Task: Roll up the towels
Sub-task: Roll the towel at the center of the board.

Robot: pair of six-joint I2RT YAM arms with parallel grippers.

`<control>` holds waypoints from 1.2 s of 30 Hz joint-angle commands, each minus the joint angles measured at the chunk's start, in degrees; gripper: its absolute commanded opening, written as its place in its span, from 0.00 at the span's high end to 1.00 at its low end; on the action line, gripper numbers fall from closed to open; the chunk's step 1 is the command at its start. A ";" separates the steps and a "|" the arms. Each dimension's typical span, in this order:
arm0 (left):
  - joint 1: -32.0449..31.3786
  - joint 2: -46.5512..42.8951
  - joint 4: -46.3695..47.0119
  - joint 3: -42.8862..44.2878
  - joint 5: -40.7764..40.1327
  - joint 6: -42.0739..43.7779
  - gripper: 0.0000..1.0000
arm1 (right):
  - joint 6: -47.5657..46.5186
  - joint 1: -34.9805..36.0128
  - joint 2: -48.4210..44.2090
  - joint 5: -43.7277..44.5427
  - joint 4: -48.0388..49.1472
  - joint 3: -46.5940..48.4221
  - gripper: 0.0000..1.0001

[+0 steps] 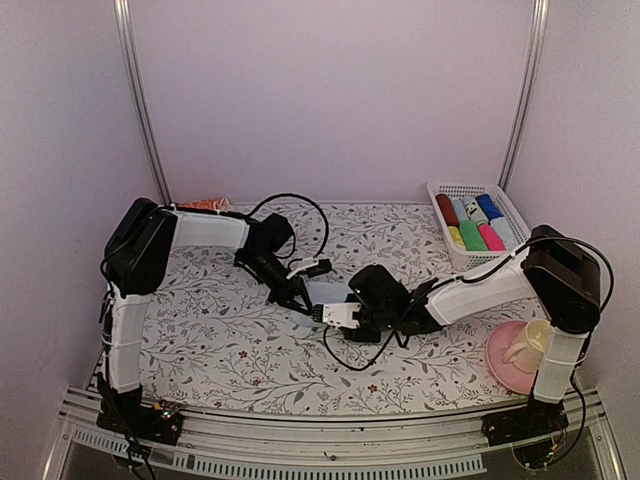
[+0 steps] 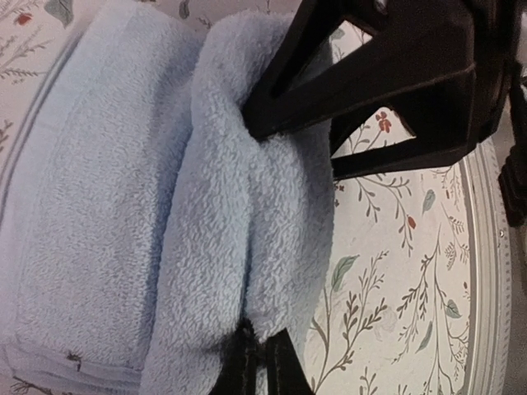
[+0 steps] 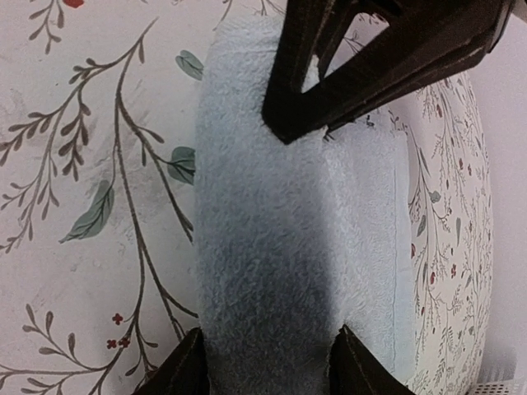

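Observation:
The light blue towel [image 1: 328, 292] lies mid-table, partly rolled, between both grippers. In the left wrist view the towel [image 2: 99, 206] has a flat part on the left and a rolled part on the right. My left gripper [image 2: 263, 350] is shut, pinching a fold at one end of the roll; it also shows in the top view [image 1: 298, 292]. My right gripper [image 3: 263, 354] straddles the other end of the roll [image 3: 280, 206] with both fingers closing around it; in the top view it is right of the towel [image 1: 325, 313]. The orange-red towel [image 1: 205, 204] lies at the back left, mostly hidden.
A white basket [image 1: 432, 190] holding several coloured rolled cloths stands at the back right. A pink plate [image 1: 500, 368] with a cream cup [image 1: 530, 342] sits by the right arm's base. Black cables loop over the floral tablecloth [image 1: 230, 350].

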 commanded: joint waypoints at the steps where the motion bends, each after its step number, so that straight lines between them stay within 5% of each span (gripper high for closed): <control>1: 1.66 3.49 -2.86 -0.11 -5.57 1.48 0.98 | 0.91 0.06 3.26 1.52 -3.14 2.78 0.56; 7: 2.22 2.32 -3.06 -0.13 -4.98 2.07 0.81 | 4.20 -1.07 5.46 -0.69 -8.07 6.02 0.77; 12: 3.35 -3.08 0.42 -1.84 -4.29 1.27 0.56 | 6.30 -1.64 4.54 -5.79 -11.57 7.19 0.84; 19: 4.17 -16.13 11.47 -11.51 -5.99 0.44 0.38 | 8.96 -1.99 3.61 -11.51 -15.78 8.04 0.85; 25: 4.93 -27.60 24.63 -24.49 -7.34 0.65 0.27 | 10.93 -2.93 3.44 -16.38 -18.95 9.14 0.85; 36: 4.59 -40.51 44.01 -45.06 -9.96 7.43 0.27 | 14.86 -4.33 4.82 -28.59 -27.38 15.59 0.84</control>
